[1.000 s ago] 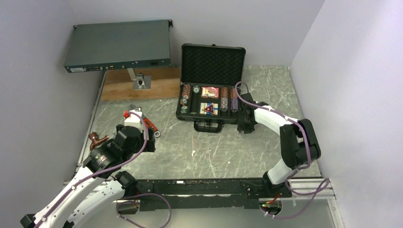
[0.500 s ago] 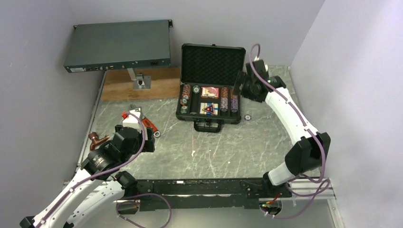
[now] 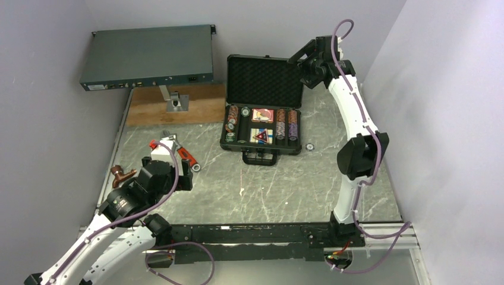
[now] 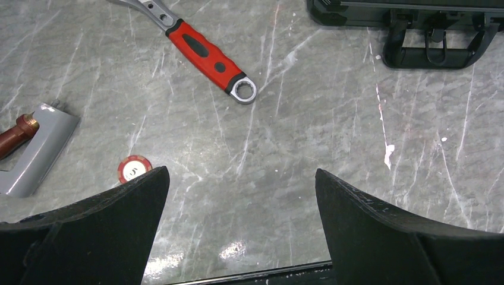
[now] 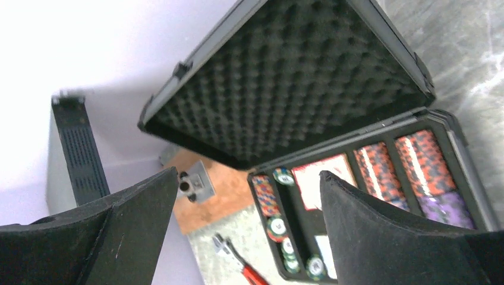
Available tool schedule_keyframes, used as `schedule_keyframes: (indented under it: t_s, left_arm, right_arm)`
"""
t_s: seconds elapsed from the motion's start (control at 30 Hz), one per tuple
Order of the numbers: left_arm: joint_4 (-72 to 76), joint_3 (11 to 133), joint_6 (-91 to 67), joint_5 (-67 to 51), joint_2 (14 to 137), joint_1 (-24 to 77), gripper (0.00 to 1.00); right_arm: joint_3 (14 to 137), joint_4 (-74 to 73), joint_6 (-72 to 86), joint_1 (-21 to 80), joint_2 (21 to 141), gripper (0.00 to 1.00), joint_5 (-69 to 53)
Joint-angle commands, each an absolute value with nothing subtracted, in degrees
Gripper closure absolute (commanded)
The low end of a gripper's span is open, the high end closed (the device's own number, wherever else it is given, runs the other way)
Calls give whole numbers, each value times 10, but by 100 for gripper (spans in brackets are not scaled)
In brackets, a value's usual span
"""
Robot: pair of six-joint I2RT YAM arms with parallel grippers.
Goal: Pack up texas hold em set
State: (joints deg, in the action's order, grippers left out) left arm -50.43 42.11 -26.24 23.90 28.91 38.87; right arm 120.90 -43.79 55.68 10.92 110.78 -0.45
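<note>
**Right arm after its rise.** A second ago the right gripper (image 5: 243,178) sits low on the worktop (image 3: 267,190) at the case's right front corner. It now hangs high, level with the top right corner of the raised lid (image 3: 266,80). Its jaws are spread wide with nothing between them.

From this gripper the foam lid stands just ahead. The open case (image 3: 258,146), with stacked chips (image 5: 416,160) in their slots, lies below and beyond it. Where the gripper stood, one loose chip (image 3: 309,146) is uncovered on the worktop. It lies far beneath the gripper and just outside the case's right wall.

The left gripper (image 4: 241,178) keeps nearly its earlier place, wide open and empty, hovering over the worktop. A red chip (image 4: 134,168) lies close by the finger at the left of its wrist view, and the red-handled wrench (image 4: 205,53) lies farther ahead.

**Judgement:** the right arm seems posed to swing the lid down, yet two chips remain outside the case. Closing now would leave the set incomplete, so they should go in first.
</note>
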Motion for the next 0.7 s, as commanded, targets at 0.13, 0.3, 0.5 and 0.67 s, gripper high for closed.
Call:
schedule_keyframes:
  t_s: [0.13,0.3,0.5,0.67]
  left_arm:
    - [-495,425,-267,256,279,390,0]
    - [-494,425,-265,252,285,389,0]
    - [-494,425,-265,252,287,385,0]
    - [-494,425,-264,252,289,381,0]
  right_arm:
    - [1269,-299,713,104,1173,11,19]
    - [1239,-243,800,103,1193,14,64]
    - [1246,-211,865,98,1234,21,85]
    - [1253,-203,902,96,1264,26,76]
